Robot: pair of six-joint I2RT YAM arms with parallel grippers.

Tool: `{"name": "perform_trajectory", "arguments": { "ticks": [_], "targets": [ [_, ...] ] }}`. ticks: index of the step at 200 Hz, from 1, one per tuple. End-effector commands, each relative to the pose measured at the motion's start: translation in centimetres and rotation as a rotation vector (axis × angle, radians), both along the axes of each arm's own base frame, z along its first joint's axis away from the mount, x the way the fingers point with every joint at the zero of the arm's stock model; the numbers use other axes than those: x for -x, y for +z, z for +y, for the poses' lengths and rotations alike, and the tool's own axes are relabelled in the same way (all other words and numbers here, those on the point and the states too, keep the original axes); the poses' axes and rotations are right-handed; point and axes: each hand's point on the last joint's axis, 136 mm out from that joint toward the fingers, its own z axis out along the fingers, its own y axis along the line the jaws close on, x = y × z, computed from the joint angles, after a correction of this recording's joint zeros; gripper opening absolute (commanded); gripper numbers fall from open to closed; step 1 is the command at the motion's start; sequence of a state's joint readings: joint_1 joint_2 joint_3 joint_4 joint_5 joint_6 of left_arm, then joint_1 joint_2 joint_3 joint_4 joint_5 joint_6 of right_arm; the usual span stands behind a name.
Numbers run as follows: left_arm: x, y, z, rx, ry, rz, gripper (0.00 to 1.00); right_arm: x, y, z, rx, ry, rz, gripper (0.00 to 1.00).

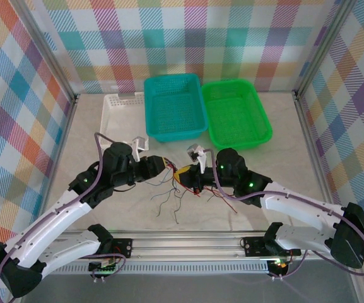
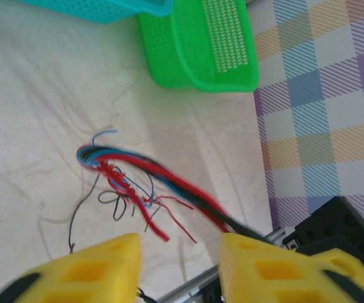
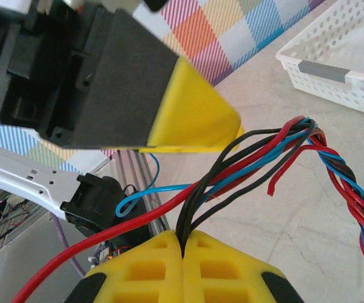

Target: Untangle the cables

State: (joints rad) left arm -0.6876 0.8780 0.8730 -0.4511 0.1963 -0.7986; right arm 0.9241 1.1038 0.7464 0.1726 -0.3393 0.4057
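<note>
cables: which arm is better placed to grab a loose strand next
Left, probably: the left fingers are open and empty, facing the twisted cables; the right fingers are shut on them as an anchor.

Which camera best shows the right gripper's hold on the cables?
Right wrist: the right gripper is shut on the cables, seen close up and sharp. Top external shows that grip small, above loose strands. Left wrist shows the braided bundle, blurred, running toward the lower right.
</note>
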Motion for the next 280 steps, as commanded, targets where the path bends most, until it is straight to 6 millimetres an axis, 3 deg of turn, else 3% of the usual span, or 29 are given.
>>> {"name": "perform_trajectory", "arguments": {
  "ticks": [1,84,148,188,246,280],
  "targets": [
    [1.3,1.2,-0.9,0.079,-0.073,-0.043,0.47,-0.4,2.6,-0.3,-0.039,-0.025,-0.054,0.00],
    [2.8,4.4,-1.0,0.270,-0.108,-0.164,0.51,-0.9,2.4,0.1,-0.016,-0.035,-0.045,0.00],
    [2.6,3.3,-1.8,0.249,-0.146,-0.141,0.47,-0.9,2.5,0.5,-0.013,-0.018,-0.037,0.00],
    [2.6,3.2,-2.0,0.239,-0.162,-0.146,0.31,-1.0,2.3,0.5,-0.008,-0.024,-0.033,0.00],
    [3.2,3.0,-2.6,0.256,-0.211,-0.146,0.36,-1.3,2.5,0.4,-0.006,-0.041,-0.035,0.00],
    [3.4,3.1,-2.8,0.265,-0.224,-0.151,0.25,-1.3,2.2,0.6,-0.001,-0.035,-0.025,0.00]
  ]
}}
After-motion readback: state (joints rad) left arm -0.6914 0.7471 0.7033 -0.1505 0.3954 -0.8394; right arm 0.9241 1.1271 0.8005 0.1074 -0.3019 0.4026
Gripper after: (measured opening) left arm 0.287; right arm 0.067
